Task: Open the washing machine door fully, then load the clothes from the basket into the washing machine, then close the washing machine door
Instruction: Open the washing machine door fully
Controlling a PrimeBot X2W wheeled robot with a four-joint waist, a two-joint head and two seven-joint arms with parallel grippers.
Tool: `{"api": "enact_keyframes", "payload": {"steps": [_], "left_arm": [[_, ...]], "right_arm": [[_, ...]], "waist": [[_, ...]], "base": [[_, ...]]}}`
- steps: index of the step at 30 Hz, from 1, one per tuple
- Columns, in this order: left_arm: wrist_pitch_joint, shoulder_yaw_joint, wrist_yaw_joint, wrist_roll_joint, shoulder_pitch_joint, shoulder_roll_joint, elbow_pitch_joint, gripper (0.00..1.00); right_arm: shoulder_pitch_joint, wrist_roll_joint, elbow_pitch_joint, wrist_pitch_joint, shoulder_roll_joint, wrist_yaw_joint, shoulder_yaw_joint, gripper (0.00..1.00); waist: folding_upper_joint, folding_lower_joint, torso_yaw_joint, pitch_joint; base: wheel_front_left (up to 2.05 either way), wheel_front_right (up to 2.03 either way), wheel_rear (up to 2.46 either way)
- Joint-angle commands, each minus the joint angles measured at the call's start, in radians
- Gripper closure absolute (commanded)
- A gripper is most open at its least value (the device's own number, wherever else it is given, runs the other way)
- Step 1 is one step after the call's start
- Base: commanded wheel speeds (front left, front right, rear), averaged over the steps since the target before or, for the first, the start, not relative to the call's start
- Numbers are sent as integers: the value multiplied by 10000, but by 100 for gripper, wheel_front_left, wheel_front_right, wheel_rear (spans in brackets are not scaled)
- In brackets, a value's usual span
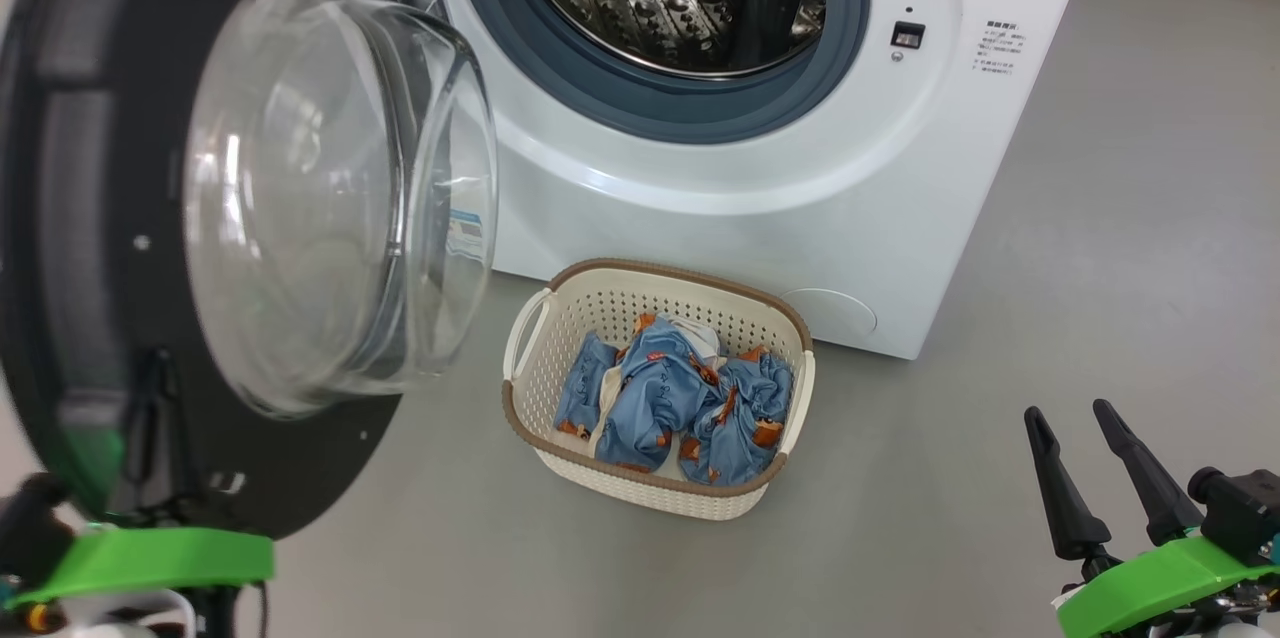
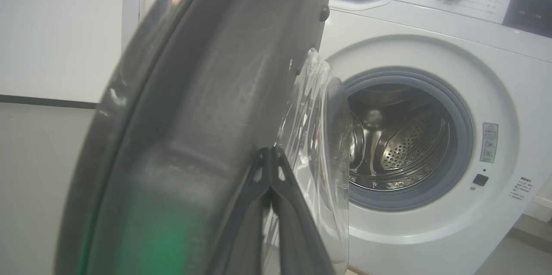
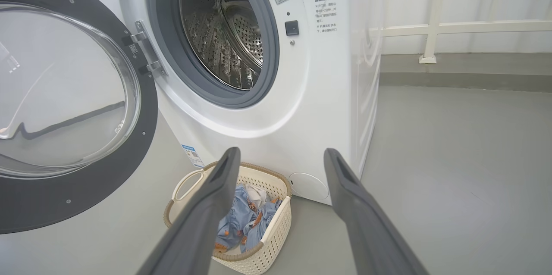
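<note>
The washing machine door [image 1: 90, 248] stands open, the left gripper [image 2: 270, 154] is pinched tight by its inner side, the right gripper [image 1: 1066, 410] is spread wide with nothing in it, and the clothes [image 1: 660, 398] sit in the basket [image 1: 525, 418] in front of the washing machine [image 1: 760, 208].

A: What colours are the clothes [image 1: 650, 408] showing?
B: Light blue with orange-brown patches; the basket [image 1: 640, 303] is showing cream, perforated, brown-rimmed.
A: And the washing machine [image 1: 780, 238]?
B: It's gleaming white, its door [image 1: 70, 248] showing black.
</note>
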Motion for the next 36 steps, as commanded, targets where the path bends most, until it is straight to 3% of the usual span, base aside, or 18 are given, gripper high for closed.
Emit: {"api": "enact_keyframes", "payload": {"steps": [1, 36], "left_arm": [[-105, 838, 44, 121, -580, 497, -1, 100], [-105, 5367, -958, 2263, -3917, 1251, 3569, 100]], "right_arm": [[-28, 13, -245, -124, -262, 58, 221, 0], [-1356, -39, -529, -124, -1250, 58, 355, 0]], "waist": [[0, 0, -23, 86], [0, 0, -28, 2621]], "base": [[0, 0, 0], [0, 0, 0]]}}
